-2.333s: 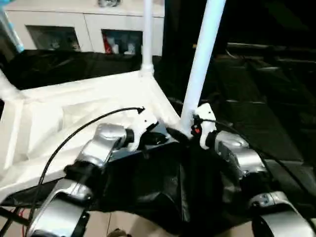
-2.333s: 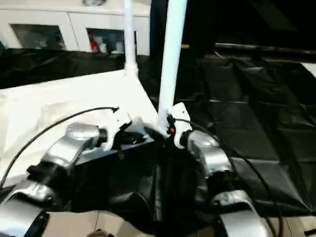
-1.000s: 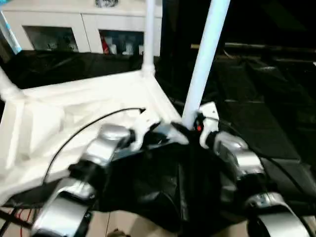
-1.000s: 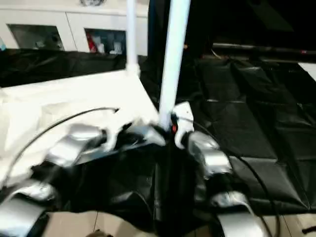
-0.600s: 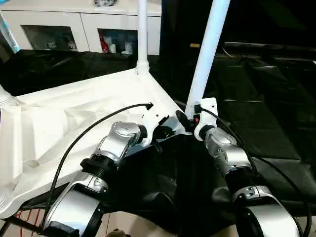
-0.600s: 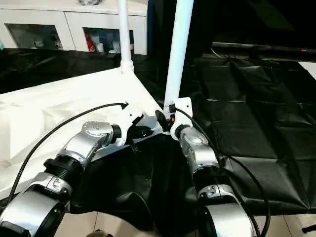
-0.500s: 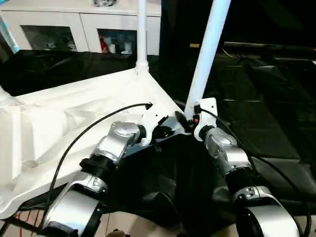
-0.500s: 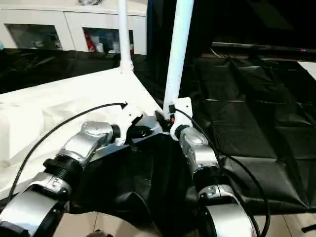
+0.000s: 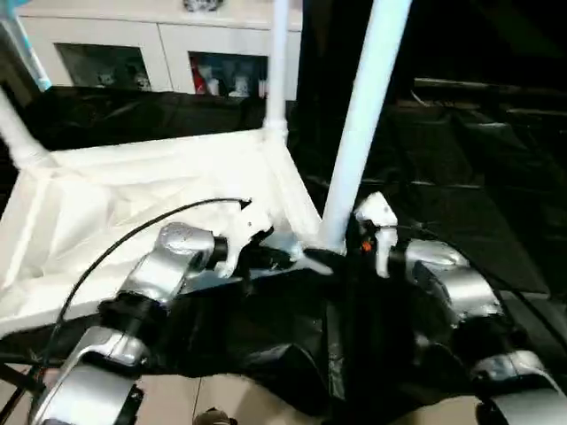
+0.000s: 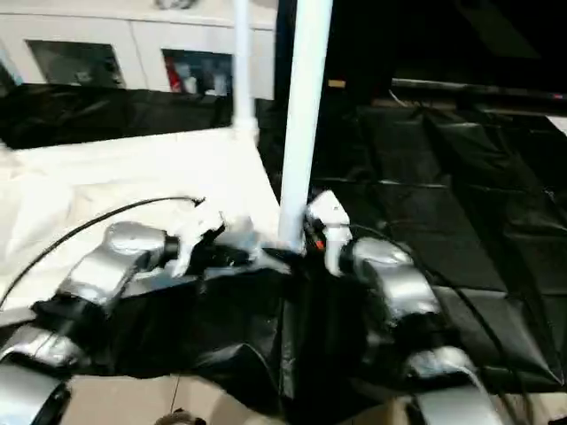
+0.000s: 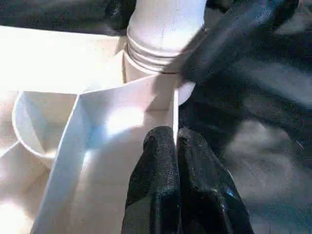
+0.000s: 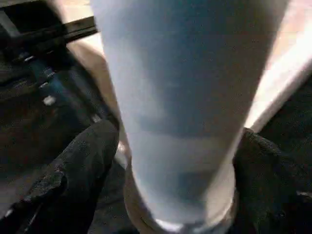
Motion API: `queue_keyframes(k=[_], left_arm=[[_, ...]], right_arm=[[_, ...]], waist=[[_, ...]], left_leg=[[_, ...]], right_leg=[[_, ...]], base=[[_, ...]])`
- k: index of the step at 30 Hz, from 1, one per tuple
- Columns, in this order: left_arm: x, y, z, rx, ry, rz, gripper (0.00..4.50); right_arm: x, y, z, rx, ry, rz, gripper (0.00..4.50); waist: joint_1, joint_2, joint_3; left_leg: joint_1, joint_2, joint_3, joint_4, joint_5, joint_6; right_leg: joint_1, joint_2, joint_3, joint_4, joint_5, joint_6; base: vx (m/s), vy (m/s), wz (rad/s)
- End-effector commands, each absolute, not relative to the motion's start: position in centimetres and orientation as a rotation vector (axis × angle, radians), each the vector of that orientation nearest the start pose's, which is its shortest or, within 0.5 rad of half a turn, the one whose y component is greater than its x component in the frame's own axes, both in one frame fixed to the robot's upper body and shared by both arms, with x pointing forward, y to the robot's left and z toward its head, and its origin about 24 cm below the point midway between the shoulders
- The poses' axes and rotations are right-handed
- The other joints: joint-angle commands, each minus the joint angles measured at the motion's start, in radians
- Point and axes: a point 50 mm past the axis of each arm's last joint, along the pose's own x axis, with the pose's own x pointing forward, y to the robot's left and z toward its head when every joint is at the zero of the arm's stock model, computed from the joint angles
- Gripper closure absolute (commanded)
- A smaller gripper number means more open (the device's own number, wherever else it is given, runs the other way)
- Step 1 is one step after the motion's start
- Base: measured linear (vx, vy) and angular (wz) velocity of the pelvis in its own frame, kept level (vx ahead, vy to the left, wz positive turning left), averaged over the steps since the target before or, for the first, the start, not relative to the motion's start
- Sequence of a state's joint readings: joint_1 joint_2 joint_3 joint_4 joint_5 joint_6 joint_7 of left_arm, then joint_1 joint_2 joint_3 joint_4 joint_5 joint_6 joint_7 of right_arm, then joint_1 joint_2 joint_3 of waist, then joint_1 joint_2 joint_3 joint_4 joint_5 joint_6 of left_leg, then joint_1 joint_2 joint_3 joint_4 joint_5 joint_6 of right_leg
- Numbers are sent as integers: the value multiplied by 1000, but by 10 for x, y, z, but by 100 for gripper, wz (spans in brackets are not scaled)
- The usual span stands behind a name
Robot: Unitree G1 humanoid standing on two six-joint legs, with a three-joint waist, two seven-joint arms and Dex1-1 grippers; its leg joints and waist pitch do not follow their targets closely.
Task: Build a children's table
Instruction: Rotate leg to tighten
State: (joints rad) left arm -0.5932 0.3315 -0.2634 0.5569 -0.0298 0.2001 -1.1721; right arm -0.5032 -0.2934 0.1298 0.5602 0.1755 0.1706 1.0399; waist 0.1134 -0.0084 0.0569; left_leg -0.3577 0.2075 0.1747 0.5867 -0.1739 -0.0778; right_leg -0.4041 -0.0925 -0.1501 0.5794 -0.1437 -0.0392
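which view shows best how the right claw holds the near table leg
The right wrist view: the leg stands between the two black fingers, one on each side near its base. The eye views show the right claw small at the leg's foot; the left wrist view shows one finger beside its threaded end.

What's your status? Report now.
Right gripper clamped round near leg at its base. Left gripper pinching tabletop rim beside it. Nothing blocking.

Upside-down table top (image 9: 133, 190) sits left of center, with one leg (image 9: 363, 115) standing at its near-right corner and another leg (image 9: 277, 66) behind it. Cabinet (image 9: 168, 44) runs across the upper left, behind everything.
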Motion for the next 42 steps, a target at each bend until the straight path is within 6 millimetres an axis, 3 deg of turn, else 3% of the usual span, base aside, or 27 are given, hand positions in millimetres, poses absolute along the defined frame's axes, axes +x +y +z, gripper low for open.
queue_keyframes(k=[1, 2, 12, 17, 19, 23, 24, 25, 26, 30, 34, 35, 36, 38, 40, 42], left_arm=[[316, 113, 72, 289, 336, -1393, 450], [315, 114, 73, 289, 340, -1402, 450], [309, 118, 72, 290, 356, -1437, 450], [314, 118, 73, 282, 353, -1380, 450], [317, 117, 74, 275, 352, -1355, 450], [331, 109, 77, 248, 318, -1219, 450], [337, 103, 79, 237, 306, -1159, 450], [337, 103, 79, 237, 306, -1159, 450], [340, 99, 80, 236, 303, -1134, 450], [355, 80, 82, 205, 288, -962, 450], [359, 69, 85, 183, 272, -918, 450], [359, 65, 85, 178, 264, -924, 450], [359, 64, 86, 178, 262, -926, 450], [357, 62, 86, 178, 255, -953, 450], [356, 64, 85, 186, 257, -973, 450], [352, 67, 81, 196, 270, -1011, 450]], right_arm=[[310, -136, 49, -34, 333, 1178, 58], [309, -136, 49, -32, 338, 1191, 83], [303, -130, 51, 1, 351, 1252, 170], [303, -128, 46, 11, 357, 1215, 192], [303, -127, 44, 12, 360, 1188, 194], [313, -121, 33, -7, 368, 987, 195], [320, -116, 29, 5, 366, 868, 196], [320, -116, 29, 5, 366, 868, 196], [324, -112, 28, 31, 367, 805, 196], [335, -86, 23, 105, 378, 590, 196], [336, -65, 24, 102, 364, 589, 196], [335, -56, 27, 111, 344, 628, 196], [335, -55, 27, 112, 340, 633, 161], [335, -55, 30, 130, 323, 647, 161], [335, -57, 31, 149, 318, 659, 121], [336, -64, 32, 133, 314, 677, 115]], waist=[[1, -2, -75], [1, -2, -75], [4, -4, -74], [4, -4, -75], [3, -4, -75], [-5, -5, -72], [-7, -4, -73], [-10, -5, -73], [-14, -6, -74], [-25, -2, -77], [-22, -2, -81], [-23, -7, -80], [-20, -5, -80], [-22, -5, -78], [-22, -6, -77], [-22, -4, -77]], left_leg=[[8, 34, -5, -64, -218, 56], [8, 35, -6, -64, -217, 55], [7, 33, -7, -65, -218, 43], [7, 33, -7, -64, -207, 43], [6, 32, -7, -64, -207, 41], [10, 27, -8, -64, -226, 24], [11, 26, -9, -64, -225, 19], [8, 25, -9, -64, -225, 16], [8, 25, -11, -64, -223, 11], [9, 25, -9, -64, -200, 15], [5, 25, -8, -63, -173, 25], [4, 25, -6, -63, -172, 34], [4, 25, -6, -63, -171, 41], [4, 26, -6, -64, -174, 46], [5, 26, -6, -64, -182, 45], [5, 27, -6, -65, -190, 47]], right_leg=[[61, -71, 66, -70, -356, -128], [62, -71, 65, -70, -357, -127], [59, -71, 65, -74, -384, -111], [59, -72, 65, -72, -374, -110], [59, -72, 66, -72, -372, -112], [55, -72, 62, -83, -428, -93], [56, -74, 61, -84, -439, -88], [56, -72, 61, -84, -442, -85], [60, -74, 59, -84, -446, -80], [54, -72, 63, -79, -394, -99], [60, -73, 65, -70, -325, -115], [61, -72, 66, -70, -311, -120], [63, -74, 66, -68, -307, -124], [62, -73, 66, -68, -309, -126], [62, -73, 66, -70, -322, -124], [63, -73, 67, -70, -327, -122]], base=[[0, 0, 0], [0, 0, 0], [0, 0, 0], [0, 0, 0], [0, 0, 0], [0, 0, 0], [0, 0, 0], [0, 0, 0], [0, 0, 0], [0, 0, 0], [0, 0, 0], [0, 0, 0], [0, 0, 0], [0, 0, 0], [0, 0, 0], [0, 0, 0]])
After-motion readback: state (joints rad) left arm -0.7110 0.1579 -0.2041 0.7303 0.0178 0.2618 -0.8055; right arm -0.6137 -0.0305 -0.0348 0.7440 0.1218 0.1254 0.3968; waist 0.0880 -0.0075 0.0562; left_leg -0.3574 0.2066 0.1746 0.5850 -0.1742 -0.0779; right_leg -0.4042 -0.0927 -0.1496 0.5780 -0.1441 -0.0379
